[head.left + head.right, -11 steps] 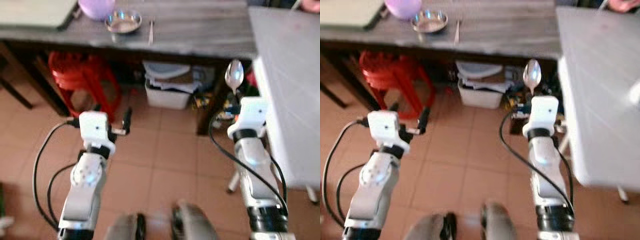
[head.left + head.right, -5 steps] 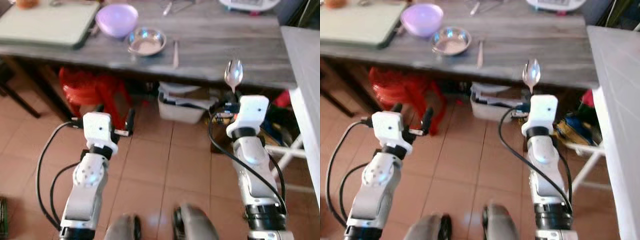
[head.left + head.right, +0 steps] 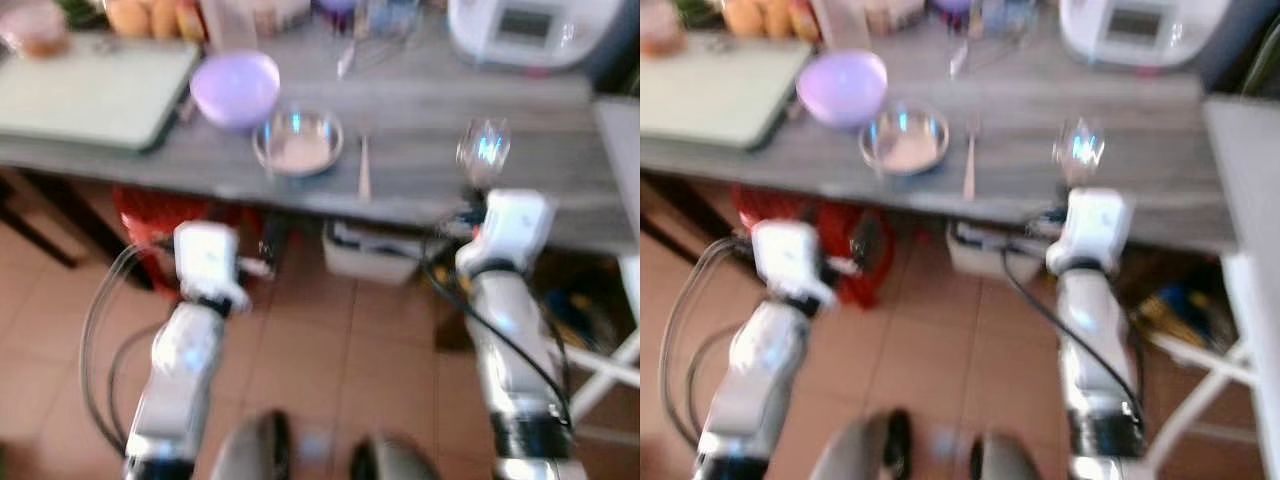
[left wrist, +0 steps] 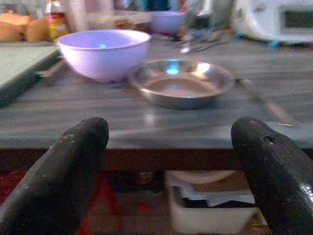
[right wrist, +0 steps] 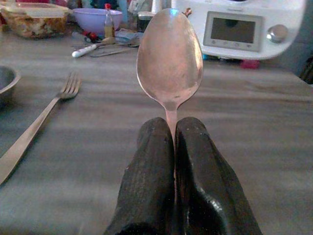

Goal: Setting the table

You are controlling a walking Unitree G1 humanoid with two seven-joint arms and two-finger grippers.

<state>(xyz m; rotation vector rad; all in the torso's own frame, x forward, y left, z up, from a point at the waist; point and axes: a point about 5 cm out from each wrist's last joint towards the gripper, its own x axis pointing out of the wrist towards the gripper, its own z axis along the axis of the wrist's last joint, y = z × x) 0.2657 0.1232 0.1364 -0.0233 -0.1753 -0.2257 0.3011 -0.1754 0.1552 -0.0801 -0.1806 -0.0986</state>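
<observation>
Steel spoon (image 5: 169,58) stands upright, pinched in the right gripper (image 5: 174,128) before the desk (image 5: 254,127); left gripper (image 4: 171,142) jaws gape wide, empty, facing a metal bowl (image 4: 182,82).

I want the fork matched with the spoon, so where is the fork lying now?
The fork lies flat on the grey wooden table, just right of the steel bowl and left of the spoon held upright in the right gripper.
</observation>
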